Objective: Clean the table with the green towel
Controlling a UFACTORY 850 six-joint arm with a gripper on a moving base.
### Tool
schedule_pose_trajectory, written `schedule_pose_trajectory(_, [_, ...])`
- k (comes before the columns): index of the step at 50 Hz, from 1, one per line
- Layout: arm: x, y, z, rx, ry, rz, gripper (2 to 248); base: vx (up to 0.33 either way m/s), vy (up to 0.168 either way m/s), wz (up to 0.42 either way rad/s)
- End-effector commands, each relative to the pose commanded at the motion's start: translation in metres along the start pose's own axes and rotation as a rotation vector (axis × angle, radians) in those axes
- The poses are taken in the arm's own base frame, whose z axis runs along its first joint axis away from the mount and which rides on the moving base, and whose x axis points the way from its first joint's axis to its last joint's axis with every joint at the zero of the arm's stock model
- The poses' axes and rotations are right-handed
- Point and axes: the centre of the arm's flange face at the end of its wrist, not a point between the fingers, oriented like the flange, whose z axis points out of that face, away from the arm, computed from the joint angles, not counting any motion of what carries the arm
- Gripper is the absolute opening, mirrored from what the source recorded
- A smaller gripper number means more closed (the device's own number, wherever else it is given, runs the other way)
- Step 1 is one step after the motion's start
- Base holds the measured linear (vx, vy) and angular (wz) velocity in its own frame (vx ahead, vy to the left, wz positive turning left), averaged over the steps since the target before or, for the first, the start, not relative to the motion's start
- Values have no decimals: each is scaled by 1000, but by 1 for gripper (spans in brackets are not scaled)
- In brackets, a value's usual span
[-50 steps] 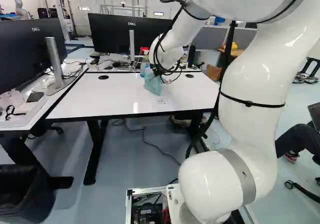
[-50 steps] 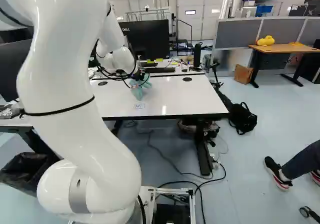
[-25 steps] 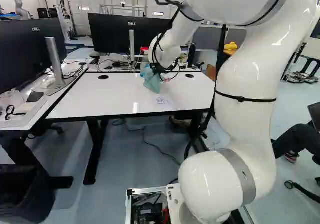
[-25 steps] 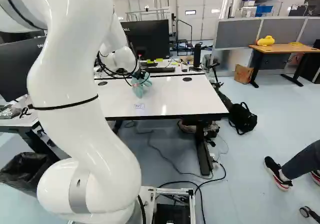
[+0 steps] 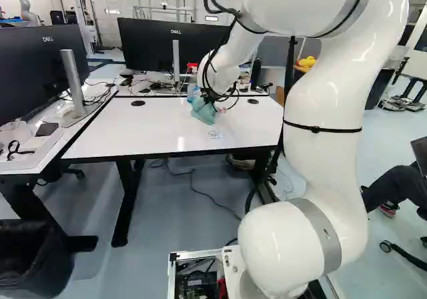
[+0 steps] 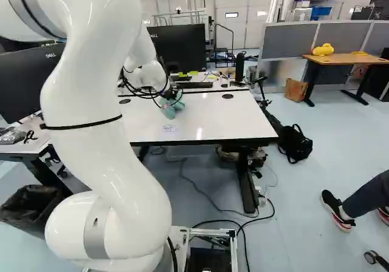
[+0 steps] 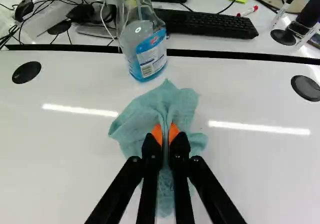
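In the left base view my gripper is over the far part of the white table, with the green towel under it. The wrist view shows the gripper shut on the towel, a fold pinched between its orange pads. The rest of the cloth spreads bunched around the fingertips, low at the white tabletop; whether all of it touches cannot be told. In the right base view the towel shows just below the wrist.
A spray bottle with blue liquid stands just ahead of the towel. Beyond the table's far edge lie a keyboard and cables, with a monitor behind. Another monitor stands on the left desk. Another robot is far back.
My arm's upper part has swung left in the left base view and right in the right base view. The held towel has shifted only slightly and looks more bunched. The base has stayed put.
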Motion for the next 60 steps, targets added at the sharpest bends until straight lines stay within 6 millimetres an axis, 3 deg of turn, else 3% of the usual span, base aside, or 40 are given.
schedule_pose_trajectory(15, [-10,0,16,0,-30,0,35,0,0,0])
schedule_pose_trajectory(60, [-17,0,16,-2,-103,15,35,0,0,0])
